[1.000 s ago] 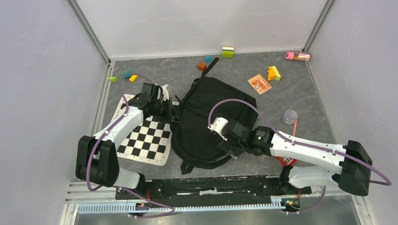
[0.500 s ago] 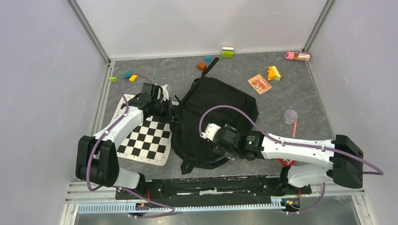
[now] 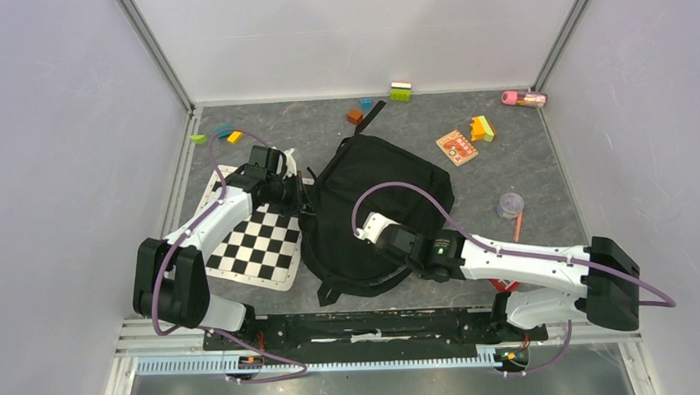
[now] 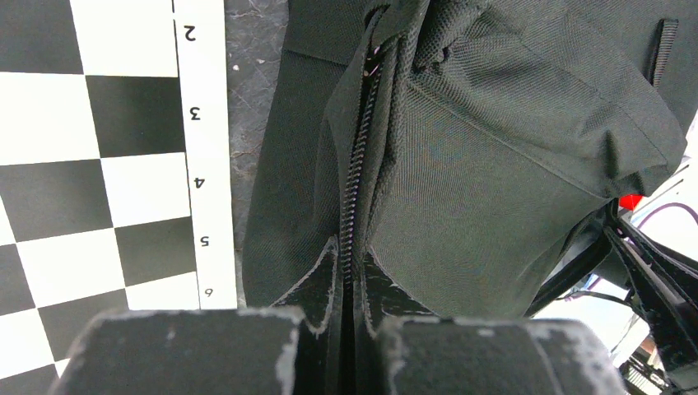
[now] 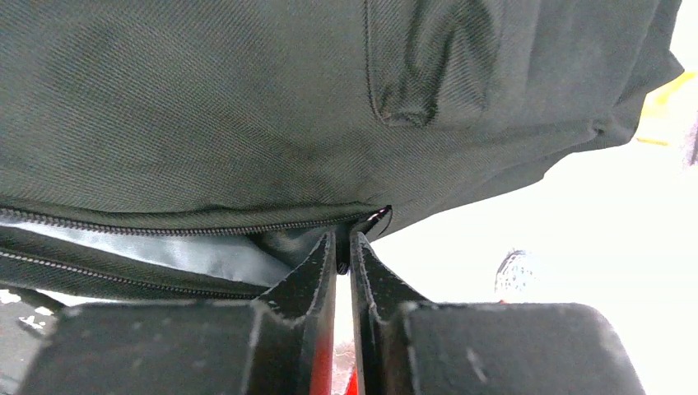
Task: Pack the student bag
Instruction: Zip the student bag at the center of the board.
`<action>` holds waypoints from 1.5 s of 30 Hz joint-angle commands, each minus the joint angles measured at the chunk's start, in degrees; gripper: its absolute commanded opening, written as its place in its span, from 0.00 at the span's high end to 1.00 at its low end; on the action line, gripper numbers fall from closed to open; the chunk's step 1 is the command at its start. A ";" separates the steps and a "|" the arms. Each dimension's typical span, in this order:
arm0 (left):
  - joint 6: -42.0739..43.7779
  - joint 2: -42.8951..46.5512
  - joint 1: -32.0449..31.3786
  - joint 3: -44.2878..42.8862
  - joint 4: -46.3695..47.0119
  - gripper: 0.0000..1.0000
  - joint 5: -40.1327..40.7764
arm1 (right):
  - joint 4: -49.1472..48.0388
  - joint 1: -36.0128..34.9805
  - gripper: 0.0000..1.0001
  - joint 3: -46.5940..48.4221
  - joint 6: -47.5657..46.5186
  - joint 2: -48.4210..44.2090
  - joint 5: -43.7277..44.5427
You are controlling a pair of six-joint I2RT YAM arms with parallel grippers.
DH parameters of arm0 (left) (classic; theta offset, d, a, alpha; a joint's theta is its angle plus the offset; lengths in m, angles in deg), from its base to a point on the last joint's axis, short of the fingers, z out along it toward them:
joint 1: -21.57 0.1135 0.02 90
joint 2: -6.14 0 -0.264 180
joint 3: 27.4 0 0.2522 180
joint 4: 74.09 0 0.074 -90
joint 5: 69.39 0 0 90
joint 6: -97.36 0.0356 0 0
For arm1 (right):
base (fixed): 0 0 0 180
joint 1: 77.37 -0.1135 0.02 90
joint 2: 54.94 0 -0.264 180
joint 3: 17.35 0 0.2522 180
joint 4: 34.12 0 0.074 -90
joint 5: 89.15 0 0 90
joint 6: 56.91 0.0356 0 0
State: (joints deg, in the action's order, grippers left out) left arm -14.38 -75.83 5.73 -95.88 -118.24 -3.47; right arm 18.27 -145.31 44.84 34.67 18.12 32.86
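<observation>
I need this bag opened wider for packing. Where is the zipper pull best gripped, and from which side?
Pinch the small dark pull tab at the end of the open zipper on the bag, where the grey lining stops showing. Come straight at that seam edge, as the right hand is lined up: the tab sticks out toward it, so a narrow pinch should do.

White link shells (image 3: 524,260) and black joint housings (image 3: 419,248) behind the right end effector (image 5: 342,239), same build behind the left end effector (image 4: 347,253). Thin purple cable (image 3: 399,186) from just behind each end effector back to a bulky black shoulder block (image 3: 611,283). Small green light (image 3: 437,244) on the black wrist housing. Matte black fingers (image 4: 311,295), blocky at the root, narrowing to thin tips, edges scuffed pale grey
</observation>
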 commanded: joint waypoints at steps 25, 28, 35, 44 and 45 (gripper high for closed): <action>0.35 1.07 0.28 -0.74 4.53 0.98 -0.36 | -9.81 -7.90 1.00 4.37 18.04 0.18 -24.50; 0.21 1.15 0.28 -0.65 4.49 0.98 -0.27 | -14.44 -9.24 1.00 3.32 21.03 1.08 -25.39; 0.20 1.30 0.26 -0.56 4.48 0.98 -0.01 | -27.54 -12.04 1.00 2.11 27.31 2.47 -24.67; 0.03 1.60 0.28 -0.48 4.55 0.98 0.44 | -40.82 -14.94 1.00 2.72 29.14 4.21 -21.11; -0.03 1.47 0.27 -0.40 4.64 0.98 0.35 | -42.26 -15.01 1.00 2.94 28.93 4.64 -20.45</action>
State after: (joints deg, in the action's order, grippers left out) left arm -14.40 -75.83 5.73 -95.86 -117.21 -3.27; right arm -11.20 -159.01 46.59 61.47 21.75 11.24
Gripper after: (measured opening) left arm 0.049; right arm 0.010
